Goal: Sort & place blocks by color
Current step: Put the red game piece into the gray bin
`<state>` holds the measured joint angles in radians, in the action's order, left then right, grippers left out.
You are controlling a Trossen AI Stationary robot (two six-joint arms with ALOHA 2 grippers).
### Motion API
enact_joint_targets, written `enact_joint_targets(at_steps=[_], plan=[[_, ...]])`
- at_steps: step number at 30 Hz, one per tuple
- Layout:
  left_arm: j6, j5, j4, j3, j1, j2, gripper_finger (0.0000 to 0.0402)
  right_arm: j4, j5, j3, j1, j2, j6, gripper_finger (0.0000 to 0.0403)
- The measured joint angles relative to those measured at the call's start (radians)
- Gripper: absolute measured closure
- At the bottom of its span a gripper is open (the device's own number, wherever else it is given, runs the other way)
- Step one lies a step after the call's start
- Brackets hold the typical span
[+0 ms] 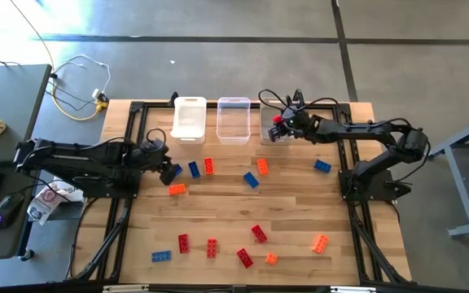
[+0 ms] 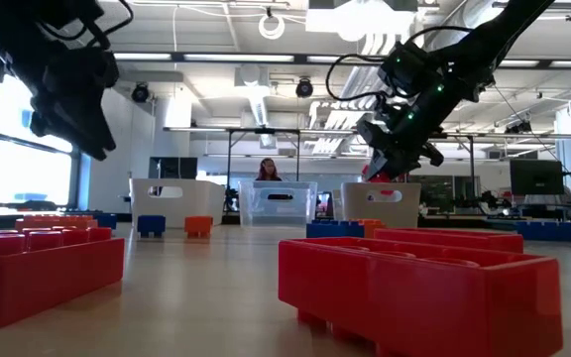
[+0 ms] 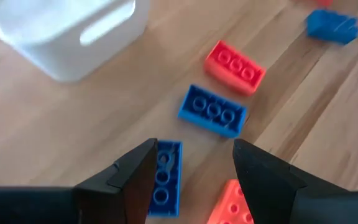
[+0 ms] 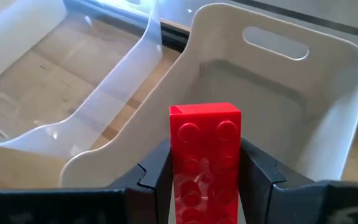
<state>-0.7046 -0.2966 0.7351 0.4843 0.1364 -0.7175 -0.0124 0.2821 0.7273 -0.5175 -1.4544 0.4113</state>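
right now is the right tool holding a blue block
No, the right tool is shut on a red block, held over the grey-beige bin.

A robotics lab or workshop — a large open room with a polished concrete floor and a high ceiling of exposed ducts and strip lights. A wooden table in a black metal frame carries two robot arms. Beside it stands a desk with a keyboard and mouse — loose cables trail across the floor. A person sits far back.
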Motion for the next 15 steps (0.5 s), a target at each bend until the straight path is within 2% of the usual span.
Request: enact_joint_targets(at_steps=[15], plan=[[-0.052, 0.057, 0.058, 0.0, 0.0, -0.148, 0.0204, -0.054, 0.014, 0.0, 0.0, 0.0, 0.018, 0.029]])
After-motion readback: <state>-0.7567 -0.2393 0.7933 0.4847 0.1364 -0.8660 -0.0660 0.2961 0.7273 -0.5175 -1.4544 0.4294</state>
